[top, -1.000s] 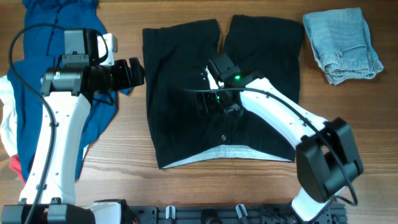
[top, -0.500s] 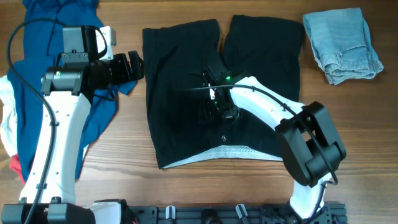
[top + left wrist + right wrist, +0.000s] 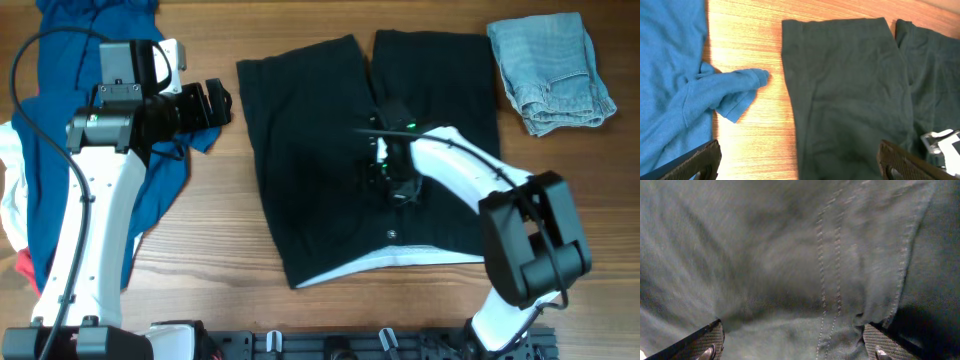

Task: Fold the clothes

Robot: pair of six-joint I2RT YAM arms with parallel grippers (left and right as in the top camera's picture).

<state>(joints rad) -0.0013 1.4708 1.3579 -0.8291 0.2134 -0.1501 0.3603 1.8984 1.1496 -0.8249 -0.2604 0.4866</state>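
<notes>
Black fabric fills the right wrist view. The large, plain black cloth shorts (image 3: 790, 255) lie flat under the right gripper (image 3: 795, 349). Its ridged fingertips (image 3: 705, 342) stand wide apart at the lower corners and clamp nothing. A double row of stitching (image 3: 827, 275) runs up between them.

In the overhead view, the pale inner waistband edge (image 3: 385, 258) of the shorts lies nearest the arm bases, on the brown wooden table (image 3: 210, 270). Both legs point toward the far edge. The right gripper is low over the middle of the shorts, near the split between the legs.

At the near left edge a small red garment (image 3: 22, 265) shows, with a white garment (image 3: 8, 195) just beyond it. Both lie partly under a large blue soft garment (image 3: 55, 150).

The left gripper (image 3: 215, 103) hovers farther back, between the blue garment and the shorts. Its jaws are fully spread and hold nothing.

A folded pale denim garment (image 3: 550, 70) lies at the far right corner, apart from the shorts.
</notes>
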